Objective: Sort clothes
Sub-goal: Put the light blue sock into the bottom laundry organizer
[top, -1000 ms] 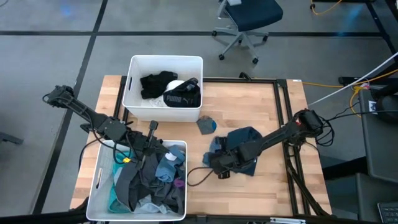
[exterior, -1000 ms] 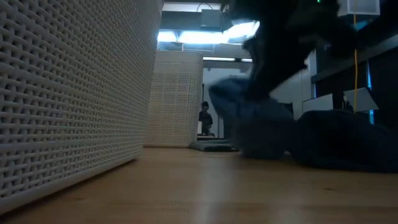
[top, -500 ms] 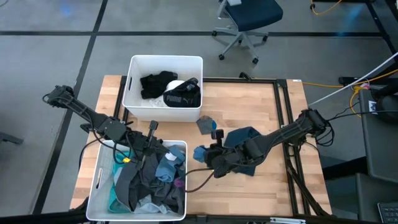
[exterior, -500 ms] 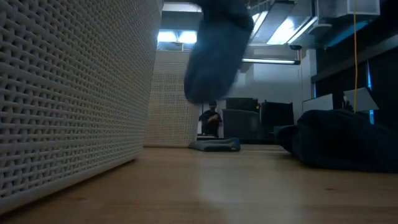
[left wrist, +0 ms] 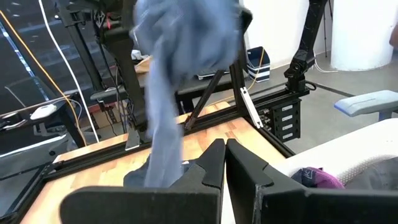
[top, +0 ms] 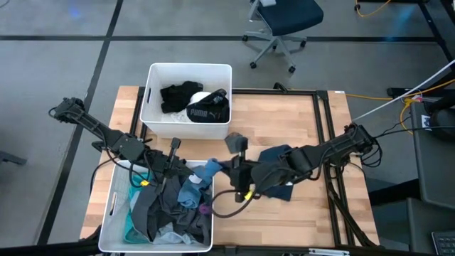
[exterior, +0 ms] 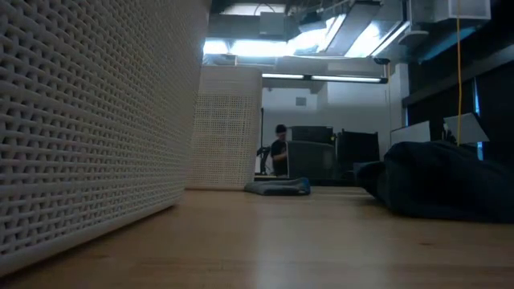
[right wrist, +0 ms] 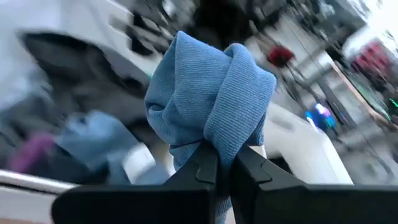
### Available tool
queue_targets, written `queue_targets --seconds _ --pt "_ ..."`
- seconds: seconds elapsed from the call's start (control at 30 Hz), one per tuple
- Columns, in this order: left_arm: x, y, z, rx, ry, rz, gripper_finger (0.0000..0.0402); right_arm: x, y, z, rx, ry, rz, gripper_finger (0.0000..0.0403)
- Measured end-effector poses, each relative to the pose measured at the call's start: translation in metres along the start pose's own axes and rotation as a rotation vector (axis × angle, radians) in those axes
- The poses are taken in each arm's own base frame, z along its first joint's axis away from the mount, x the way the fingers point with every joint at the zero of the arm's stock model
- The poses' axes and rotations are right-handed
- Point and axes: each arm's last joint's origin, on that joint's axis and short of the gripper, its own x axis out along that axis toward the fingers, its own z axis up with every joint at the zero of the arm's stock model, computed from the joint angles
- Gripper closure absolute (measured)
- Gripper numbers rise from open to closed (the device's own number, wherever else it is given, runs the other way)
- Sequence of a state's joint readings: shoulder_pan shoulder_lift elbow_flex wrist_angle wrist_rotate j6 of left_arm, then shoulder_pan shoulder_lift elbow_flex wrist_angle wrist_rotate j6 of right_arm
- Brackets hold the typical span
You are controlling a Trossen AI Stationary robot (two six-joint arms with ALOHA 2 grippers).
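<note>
Above the bin (top: pixel 114 213), right pincer (right wrist: pixel 225 163) clamps blue garment (right wrist: pixel 208 109), surroundings blurred.

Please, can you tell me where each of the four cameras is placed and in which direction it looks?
High view: overhead, straight down on the table, both arms and both white bins.
Low view: table-top height, level across the wood; no arm shows.
Left wrist view: on the left arm, past the left gripper, over the table.
Right wrist view: on the right arm, over the near bin; the right gripper pinches the blue garment.
Shared: both wrist views and the high view show the blue garment.
</note>
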State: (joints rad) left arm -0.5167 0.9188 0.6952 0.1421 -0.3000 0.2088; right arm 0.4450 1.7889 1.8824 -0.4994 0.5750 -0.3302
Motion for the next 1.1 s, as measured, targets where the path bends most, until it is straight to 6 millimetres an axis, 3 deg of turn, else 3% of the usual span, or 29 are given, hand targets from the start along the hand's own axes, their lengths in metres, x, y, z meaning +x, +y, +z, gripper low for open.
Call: queue_targets --seconds 0.3,0.7,0.9,1.1 --pt "0.000 0.000 0.000 -0.001 -0.002 0.001 0.0396 0.013 0.014 0.012 -0.032 -0.225 0.234 0.0382" --pt "0.000 0.000 0.000 -0.001 -0.004 0.001 0.0396 0.074 0.054 -0.019 -0.076 -0.109 0.261 0.0367" --pt "0.000 0.000 0.000 0.000 -0.002 0.000 0.0396 0.094 0.064 -0.031 -0.003 -0.073 0.264 0.0309" --pt "0.000 0.000 0.000 0.000 0.000 0.000 0.0396 0.091 0.060 -0.033 -0.001 -0.031 0.250 0.0219"
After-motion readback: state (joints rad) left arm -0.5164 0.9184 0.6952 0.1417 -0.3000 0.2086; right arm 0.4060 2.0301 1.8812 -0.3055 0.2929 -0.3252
